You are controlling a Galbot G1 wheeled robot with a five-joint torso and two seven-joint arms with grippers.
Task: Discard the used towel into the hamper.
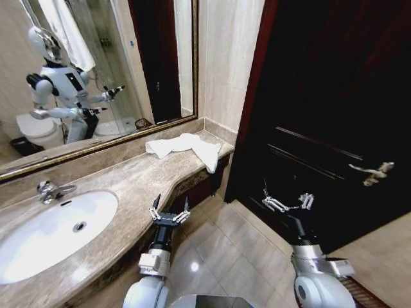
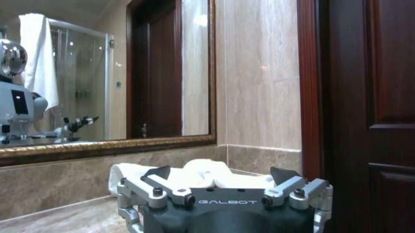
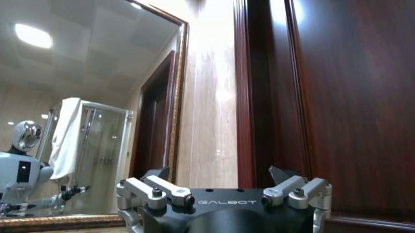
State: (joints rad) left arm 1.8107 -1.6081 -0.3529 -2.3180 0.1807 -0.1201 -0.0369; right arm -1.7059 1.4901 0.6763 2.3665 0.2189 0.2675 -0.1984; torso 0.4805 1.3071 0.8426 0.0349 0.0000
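Marble counter [image 1: 128,176] holds a crumpled white towel [image 1: 186,146] (far end, near the door [image 1: 321,96]). Left gripper [image 1: 169,210] and right gripper [image 1: 287,199] hover spread, holding nothing.

White towel [image 1: 186,147] lies crumpled on the marble counter [image 1: 128,183], at its far end by the wall corner next to the dark door [image 1: 334,109]. Bunched and folded in soft lumps, lying flat, not hanging from a rail. One corner droops over the counter's front edge. Left wrist view shows the towel [image 2: 201,174] as a low rumpled heap below the mirror frame [image 2: 110,147], against the backsplash.
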